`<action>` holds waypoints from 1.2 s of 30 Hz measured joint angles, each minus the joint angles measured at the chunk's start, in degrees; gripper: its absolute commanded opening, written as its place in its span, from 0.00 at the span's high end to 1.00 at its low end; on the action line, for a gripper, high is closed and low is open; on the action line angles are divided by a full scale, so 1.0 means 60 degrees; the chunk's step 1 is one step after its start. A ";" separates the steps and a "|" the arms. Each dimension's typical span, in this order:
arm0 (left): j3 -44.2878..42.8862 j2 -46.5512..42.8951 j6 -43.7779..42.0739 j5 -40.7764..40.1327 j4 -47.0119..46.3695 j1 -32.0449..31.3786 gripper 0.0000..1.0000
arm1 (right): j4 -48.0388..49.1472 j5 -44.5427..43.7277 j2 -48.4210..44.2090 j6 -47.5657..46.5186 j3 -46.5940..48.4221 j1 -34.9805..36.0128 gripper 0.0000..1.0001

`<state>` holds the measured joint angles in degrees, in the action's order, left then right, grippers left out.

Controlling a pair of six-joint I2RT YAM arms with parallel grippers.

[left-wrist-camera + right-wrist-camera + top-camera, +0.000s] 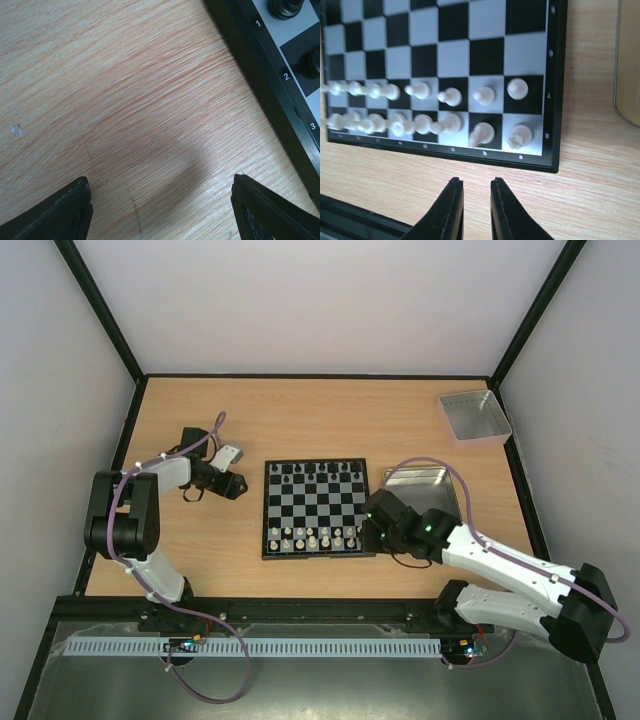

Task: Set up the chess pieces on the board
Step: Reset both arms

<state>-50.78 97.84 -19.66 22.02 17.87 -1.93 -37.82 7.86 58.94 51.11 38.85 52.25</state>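
The board (318,510) lies flat in the middle of the wooden table (200,415), between the two arms. The white pieces (451,123) stand in two rows along its near edge. The black pieces (315,471) stand along the far edge.

The pieces look like tiny bits of hard plastic, smooth and a little shiny, with round heads and thin necks. They are likely very light, so a small bump could tip one over or push it off its square. The best place to take one is likely by the head or neck, from above, with a soft squeeze, because each piece stands just beside the next. The board looks stiff and flat, with black and white squares and a black rim. It may slide on the smooth wood if pushed.

The right gripper (473,200) hangs low just off the board's near right corner. Its fingers (451,212) are almost pressed together with only a thin gap, and they pinch nothing. The left gripper (160,210) is spread wide over bare wood just beside the board's left rim, and it is empty too
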 measured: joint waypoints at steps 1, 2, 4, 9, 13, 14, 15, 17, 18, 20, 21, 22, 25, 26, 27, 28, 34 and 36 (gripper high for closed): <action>0.0000 0.0000 0.0000 0.0000 0.0000 0.0000 0.23 | -0.0146 -0.0091 -0.0076 -0.0084 0.0208 -0.0004 0.76; 0.0000 0.0000 0.0000 -0.0004 0.0000 0.0000 0.24 | -0.0222 -0.0171 -0.0124 -0.0146 0.0364 -0.0004 0.71; 0.0022 -0.0026 0.0000 -0.0015 -0.0015 0.0000 0.23 | -0.0444 -0.0455 -0.0153 -0.0324 0.0761 -0.0004 0.56; 0.0433 -0.0353 -0.0040 -0.0288 -0.0335 -0.0051 0.11 | -0.0783 -0.1188 0.0182 -0.0623 0.1603 -0.0004 0.09; 0.0907 -0.0834 -0.0146 -0.0903 -0.0430 -0.0251 0.07 | -0.0925 -0.1796 0.0313 -0.0856 0.1949 -0.0004 0.03; 0.1002 -0.0958 -0.0168 -0.1049 -0.0419 -0.0295 0.06 | -0.0980 -0.1978 0.0317 -0.0911 0.2025 -0.0004 0.03; 0.1107 -0.1133 -0.0178 -0.1202 -0.0321 -0.0331 0.05 | -0.1053 -0.2193 0.0317 -0.0962 0.2138 -0.0007 0.03; 0.1253 -0.1457 -0.0204 -0.1359 0.0044 -0.0339 0.04 | -0.1129 -0.2408 0.0317 -0.0994 0.2237 -0.0011 0.03; 0.1300 -0.1679 -0.0251 -0.1381 0.0339 -0.0339 0.03 | -0.1155 -0.2517 0.0317 -0.1013 0.2280 -0.0007 0.03; 0.1290 -0.2204 -0.0368 -0.1311 0.0812 -0.0339 0.01 | -0.1177 -0.2761 0.0302 -0.1064 0.2342 -0.0011 0.03; 0.1249 -0.2630 -0.0466 -0.1195 0.1107 -0.0357 0.01 | -0.1191 -0.2845 0.0280 -0.1104 0.2342 -0.0011 0.03; 0.1180 -0.2976 -0.0554 -0.1100 0.1330 -0.0386 0.01 | -0.1220 -0.2911 0.0259 -0.1144 0.2342 -0.0011 0.03; 0.0696 -0.4207 -0.0976 -0.0565 0.2200 -0.0812 0.01 | -0.1300 -0.3049 0.0193 -0.1235 0.2342 -0.0011 0.03; 0.0528 -0.4579 -0.1115 -0.0350 0.2430 -0.1027 0.01 | -0.1337 -0.3064 0.0182 -0.1253 0.2342 -0.0011 0.03; 0.0335 -0.5002 -0.1246 -0.0117 0.2696 -0.1315 0.01 | -0.1362 -0.3064 0.0171 -0.1275 0.2342 -0.0011 0.03; 0.0146 -0.5424 -0.1362 0.0120 0.2943 -0.1596 0.01 | -0.1370 -0.3064 0.0142 -0.1304 0.2342 -0.0011 0.03; -0.0892 -0.6645 -0.1552 0.1133 0.4120 -0.2787 0.01 | -0.1392 -0.3002 -0.0193 -0.1450 0.2342 -0.0011 0.03; -0.1093 -0.6681 -0.1548 0.1348 0.4379 -0.3002 0.01 | -0.1388 -0.2911 -0.0306 -0.1472 0.2342 -0.0007 0.03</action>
<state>-57.34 57.76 -28.95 30.11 44.14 -19.94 -46.15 -9.61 57.10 42.28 52.90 52.21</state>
